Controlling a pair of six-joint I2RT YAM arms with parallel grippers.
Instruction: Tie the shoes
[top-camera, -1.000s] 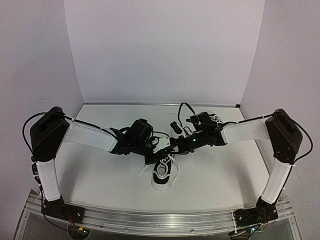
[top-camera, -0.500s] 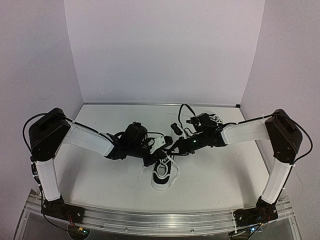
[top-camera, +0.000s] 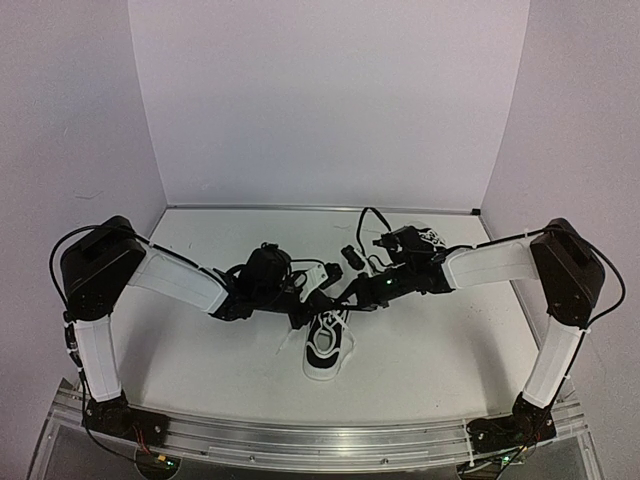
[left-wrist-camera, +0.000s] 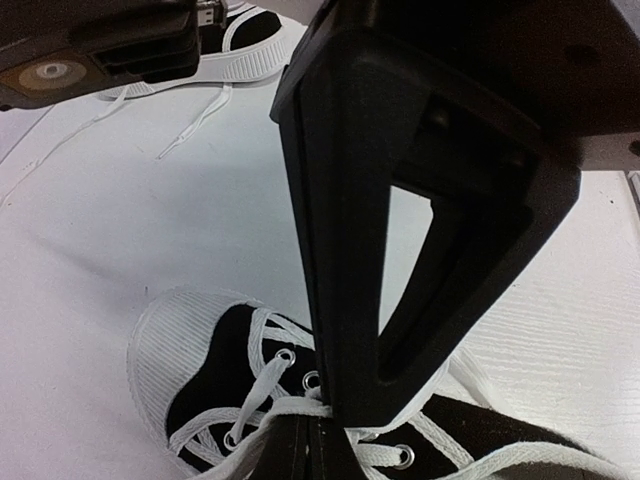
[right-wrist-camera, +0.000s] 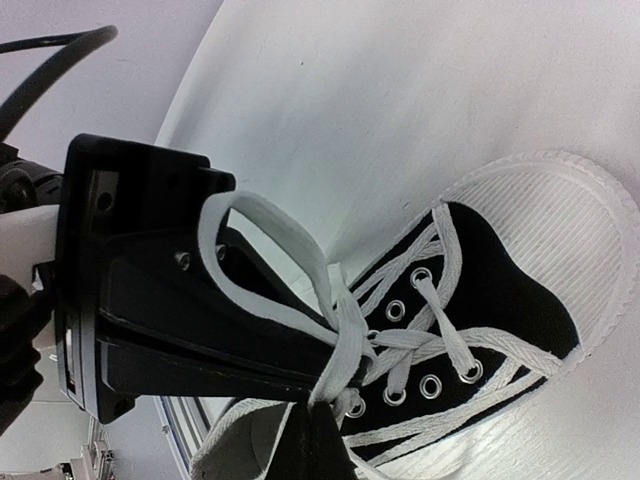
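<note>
One black sneaker (top-camera: 326, 350) with a white toe cap lies mid-table, toe toward the back. It also shows in the left wrist view (left-wrist-camera: 215, 375) and the right wrist view (right-wrist-camera: 500, 300). Both grippers meet just above its lacing. My left gripper (top-camera: 305, 305) (left-wrist-camera: 335, 415) is shut on a white lace (left-wrist-camera: 299, 406) over the eyelets. My right gripper (top-camera: 337, 298) (right-wrist-camera: 325, 400) is shut on a lace loop (right-wrist-camera: 291, 236) that arches up from the crossing. The second sneaker (top-camera: 432, 237) (left-wrist-camera: 245, 55) lies at the back right, mostly hidden behind my right arm.
A loose lace end (top-camera: 285, 343) trails on the table left of the near shoe. The second shoe's laces (left-wrist-camera: 195, 120) lie loose on the white table. White walls (top-camera: 320, 110) close in the back and sides.
My left arm has drawn back to the left a little, its gripper still at the shoe's lacing. The right arm and the shoe have barely moved.
</note>
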